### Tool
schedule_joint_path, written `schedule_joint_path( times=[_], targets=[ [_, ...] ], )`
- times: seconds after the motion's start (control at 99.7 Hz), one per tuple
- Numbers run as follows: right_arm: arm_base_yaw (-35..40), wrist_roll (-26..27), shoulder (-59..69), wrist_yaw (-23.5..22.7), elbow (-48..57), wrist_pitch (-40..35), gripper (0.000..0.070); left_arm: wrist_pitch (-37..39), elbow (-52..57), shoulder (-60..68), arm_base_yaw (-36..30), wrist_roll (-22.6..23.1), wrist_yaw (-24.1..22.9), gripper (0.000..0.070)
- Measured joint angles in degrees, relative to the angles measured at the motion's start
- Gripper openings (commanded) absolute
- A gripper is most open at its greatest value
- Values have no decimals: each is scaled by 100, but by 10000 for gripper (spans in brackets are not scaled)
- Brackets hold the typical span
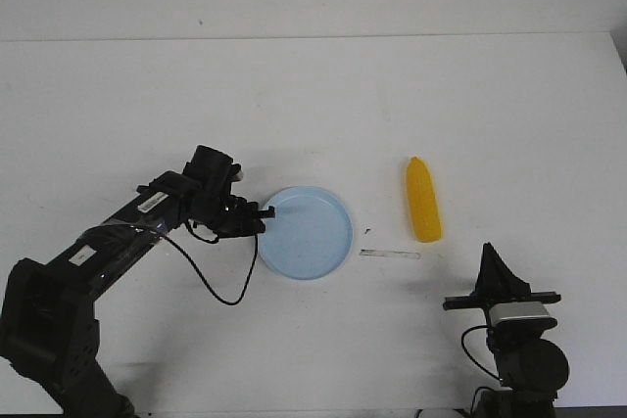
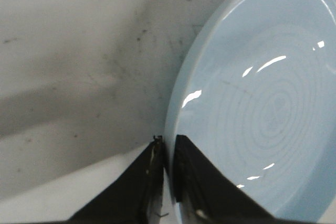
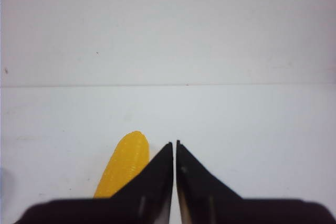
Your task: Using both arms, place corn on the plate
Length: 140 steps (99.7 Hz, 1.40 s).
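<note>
The pale blue plate [image 1: 308,233] lies flat on the white table at mid-front. My left gripper [image 1: 262,213] is shut on the plate's left rim; in the left wrist view the gripper [image 2: 169,141] has one finger outside the plate [image 2: 262,103] and one inside. The yellow corn [image 1: 423,199] lies on the table to the right of the plate, pointed end away from me. My right gripper [image 1: 490,259] is shut and empty, raised near the front edge, short of the corn and a little to its right. In the right wrist view the corn [image 3: 125,163] lies just beside the gripper [image 3: 175,143].
A thin grey strip [image 1: 389,254] lies on the table between the plate and the corn. A small dark speck [image 1: 366,231] sits beside the plate. The table's far edge meets the wall [image 1: 313,38].
</note>
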Motion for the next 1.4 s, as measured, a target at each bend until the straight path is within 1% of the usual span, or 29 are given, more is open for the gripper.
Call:
schedule_joint_path(
  times=[0.04,0.12,0.16,0.201,0.241,0.421,0.592,0.662,0.702,0.772,0.862,0.933,1.003,1.083,1.123,1.264,1.404],
  targets=[
    [0,0,0,0,0,2,9,7,0,0,-20,0,7,35],
    [0,0,0,0,0,2,9,4,0,0,2,-2,2,196],
    [0,0,0,0,0,0,9,11,0,0,15,-2,4,260],
    [0,0,0,0,0,2,9,9,0,0,37,-2,2,293],
    [0,0,0,0,0,0,9,11,0,0,55,-2,2,295],
    [0,0,0,0,0,2,9,111,-2,-181,136,0,2,292],
    [0,0,0,0,0,0,9,420,-2,-942,348,42,4,283],
    [0,0,0,0,0,2,9,544,-2,-1244,505,136,4,266],
    [0,0,0,0,0,2,9,590,-2,-1397,612,214,2,224],
    [0,0,0,0,0,0,9,699,-2,-1668,813,391,-57,111],
    [0,0,0,0,0,2,9,901,-2,-2057,1051,654,-435,0],
    [0,0,0,0,0,2,9,1095,-4,-2385,1187,859,-920,0],
    [0,0,0,0,0,0,9,1453,-85,-2719,1255,1080,-1390,0],
    [0,0,0,0,0,0,9,1867,-297,-3106,1309,1281,-1711,0],
    [0,0,0,0,0,0,9,2107,-452,-3294,1344,1357,-1790,0],
    [0,0,0,0,0,2,9,2953,-1292,-4074,1523,1438,-1821,1],
    [0,0,0,0,0,0,9,3401,-2398,-5095,1694,1478,-1827,1]
  ],
)
